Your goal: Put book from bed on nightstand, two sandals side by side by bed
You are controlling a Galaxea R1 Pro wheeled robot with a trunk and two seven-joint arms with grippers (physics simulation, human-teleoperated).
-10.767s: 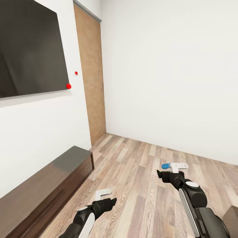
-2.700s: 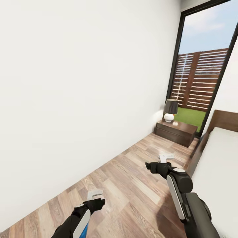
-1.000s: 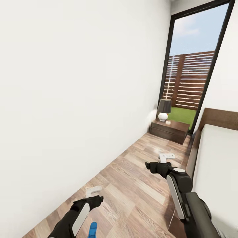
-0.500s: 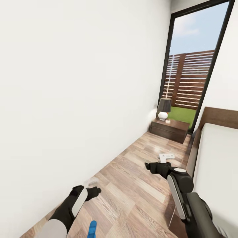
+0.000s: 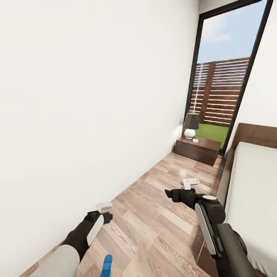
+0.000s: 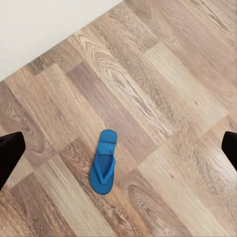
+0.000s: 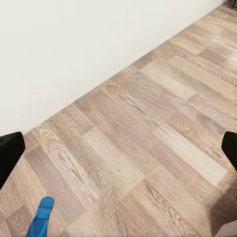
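Nearest, one blue sandal (image 5: 107,265) flat on the wood-plank floor (image 5: 154,215), alone, free of both grippers. Above it, left gripper (image 5: 104,208), fingers spread and empty, swung out toward the white wall (image 5: 96,96) compared with a second ago. Further on, right gripper (image 5: 190,182), likewise splayed and empty, hardly shifted. Bed (image 5: 254,184) along the right; beyond, nightstand (image 5: 198,150) with lamp (image 5: 191,125) by the window (image 5: 227,84). Second sandal and book unseen here. Judged: one sandal set down beside the bed, its partner and the book remaining.
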